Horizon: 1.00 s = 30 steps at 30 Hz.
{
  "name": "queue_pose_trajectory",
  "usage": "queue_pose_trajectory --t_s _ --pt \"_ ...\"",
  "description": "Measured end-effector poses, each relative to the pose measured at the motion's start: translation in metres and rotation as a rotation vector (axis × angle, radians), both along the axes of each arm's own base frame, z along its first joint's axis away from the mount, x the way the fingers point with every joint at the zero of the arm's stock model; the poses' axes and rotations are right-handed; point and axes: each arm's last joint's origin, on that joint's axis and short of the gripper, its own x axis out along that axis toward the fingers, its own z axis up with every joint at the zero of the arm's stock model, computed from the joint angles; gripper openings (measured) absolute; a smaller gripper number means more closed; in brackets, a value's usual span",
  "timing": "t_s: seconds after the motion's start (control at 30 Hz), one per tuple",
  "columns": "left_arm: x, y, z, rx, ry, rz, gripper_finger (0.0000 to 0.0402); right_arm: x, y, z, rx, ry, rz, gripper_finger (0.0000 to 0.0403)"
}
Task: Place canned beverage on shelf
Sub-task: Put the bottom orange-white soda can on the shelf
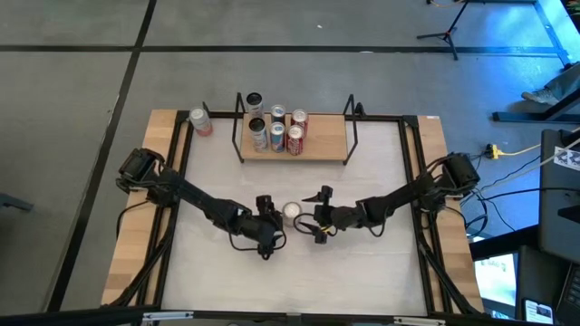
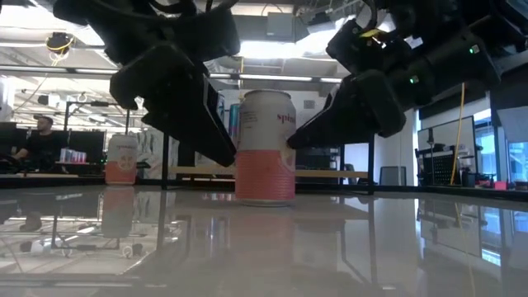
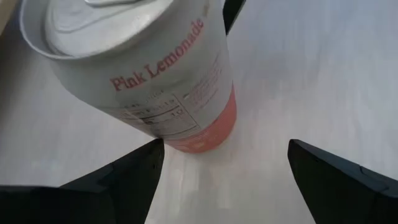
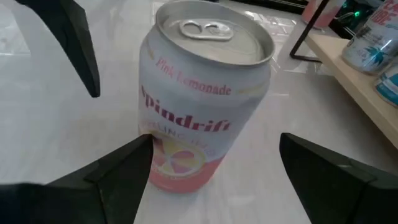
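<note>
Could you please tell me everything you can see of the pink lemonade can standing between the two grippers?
The pink lemonade can is a white metal can with a pink lower band, pink lettering and a silver, unopened pull-tab top. It stands upright on the white table, near its middle, in front of the shelf. The open left gripper and open right gripper flank it; neither grips it.

A can stood on the white table between the left gripper and the right gripper. Both were open. Farther back, the shelf held six cans. One more can stood beside it.
</note>
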Motion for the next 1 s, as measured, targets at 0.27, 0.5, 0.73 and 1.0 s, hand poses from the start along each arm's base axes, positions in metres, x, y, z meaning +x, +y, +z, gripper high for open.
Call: queue_pose_trajectory --t_s 0.27,0.5,0.73,1.0 --pt "-0.004 0.001 -0.003 -0.002 0.042 0.028 0.0332 -0.005 0.0 0.011 0.008 0.031 0.04 0.0346" --pt "-0.008 -0.007 -0.003 -0.045 0.032 0.067 0.0332 -0.015 -0.005 0.023 -0.064 0.078 -0.015 0.0346" --pt "-0.002 -0.023 -0.006 -0.098 -0.077 0.073 0.0332 -0.013 -0.018 0.019 -0.135 0.082 -0.168 0.0346" --pt "0.002 -0.026 -0.017 -0.117 -0.068 0.052 0.0332 -0.005 -0.036 0.023 -0.066 0.04 -0.165 0.0346"
